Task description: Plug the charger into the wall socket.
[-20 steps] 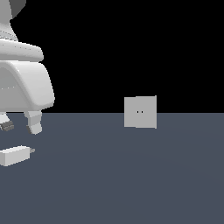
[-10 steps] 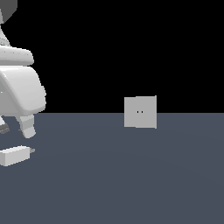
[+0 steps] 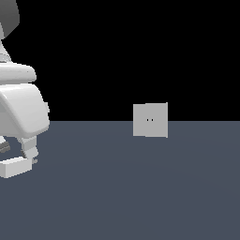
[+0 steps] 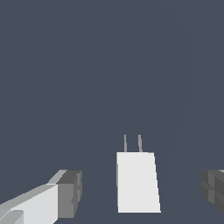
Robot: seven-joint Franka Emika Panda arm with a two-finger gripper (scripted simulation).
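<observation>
The charger [image 3: 14, 168] is a small white block lying flat on the dark floor at the exterior view's far left, its short grey prongs [image 4: 132, 143] pointing toward the exterior view's right. My gripper [image 3: 16, 151] hangs just over it, open. In the wrist view the charger [image 4: 137, 181] lies between the two fingers [image 4: 65, 194], with a gap on each side. The wall socket [image 3: 150, 120] is a light grey square plate standing upright at the middle distance, with two small dark holes at its centre.
The dark grey floor [image 3: 140, 197] stretches between the charger and the socket. The large white gripper body [image 3: 21, 108] fills the exterior view's upper left.
My gripper has come down and shifted toward the exterior view's left, so its fingers now stand at the charger. The charger and the socket have not moved.
</observation>
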